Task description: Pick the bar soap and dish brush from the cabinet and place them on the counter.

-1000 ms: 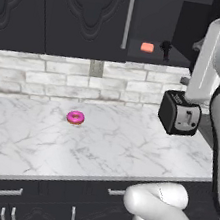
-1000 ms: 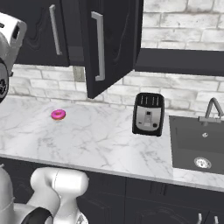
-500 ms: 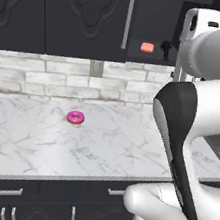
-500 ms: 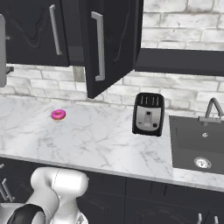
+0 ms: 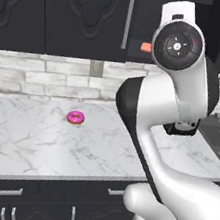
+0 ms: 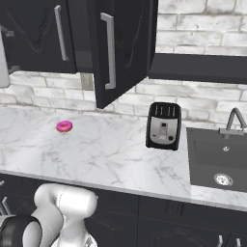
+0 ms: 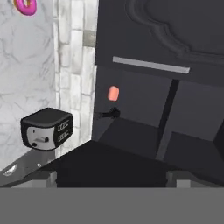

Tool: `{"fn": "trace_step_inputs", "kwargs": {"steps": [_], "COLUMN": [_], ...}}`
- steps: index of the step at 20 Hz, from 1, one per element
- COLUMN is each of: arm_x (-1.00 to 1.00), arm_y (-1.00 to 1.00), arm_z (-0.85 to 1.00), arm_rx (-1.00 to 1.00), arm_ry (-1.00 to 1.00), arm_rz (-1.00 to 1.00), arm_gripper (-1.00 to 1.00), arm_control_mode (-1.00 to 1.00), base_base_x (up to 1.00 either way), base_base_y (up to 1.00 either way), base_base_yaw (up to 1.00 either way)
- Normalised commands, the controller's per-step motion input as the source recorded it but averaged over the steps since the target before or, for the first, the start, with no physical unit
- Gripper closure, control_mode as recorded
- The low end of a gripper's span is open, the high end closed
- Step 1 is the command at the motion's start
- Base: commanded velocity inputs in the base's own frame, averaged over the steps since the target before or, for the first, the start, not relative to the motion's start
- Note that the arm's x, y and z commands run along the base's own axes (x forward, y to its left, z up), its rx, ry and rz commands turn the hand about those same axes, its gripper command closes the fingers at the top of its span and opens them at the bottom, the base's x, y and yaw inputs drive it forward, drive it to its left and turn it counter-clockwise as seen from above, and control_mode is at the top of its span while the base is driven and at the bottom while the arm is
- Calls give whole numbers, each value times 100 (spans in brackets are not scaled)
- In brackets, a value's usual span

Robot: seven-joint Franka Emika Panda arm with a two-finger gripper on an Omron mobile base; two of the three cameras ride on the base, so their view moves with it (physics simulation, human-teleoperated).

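The bar soap (image 7: 113, 93), a small smooth salmon block, lies on the dark shelf inside the open cabinet (image 7: 175, 52), with the slim black dish brush (image 7: 110, 114) just beside it. Neither has been picked; the arm seems to be lining up for the first reach. The jaws stand wide open, holding nothing. Next, they must travel into the cabinet and straddle the soap's flat sides. Below, the veined marble worktop (image 5: 21, 138) carries a pink donut (image 5: 75, 118) and a boxy black toaster (image 6: 163, 126).
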Motion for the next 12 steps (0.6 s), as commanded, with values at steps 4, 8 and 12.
{"fn": "trace_step_inputs", "kwargs": {"steps": [4, 8, 12], "arm_x": [15, 14, 1], "arm_y": [-1, -5, -22], "arm_z": [-2, -3, -4], "arm_rx": [-2, 0, 0], "arm_ry": [0, 0, -1], "arm_rz": [-30, -27, -18], "arm_gripper": [-100, -100, -100], "arm_control_mode": [-100, -100, -100], "base_base_x": [0, 0, 0], "base_base_y": [0, 0, 0], "base_base_yaw": [0, 0, 0]}}
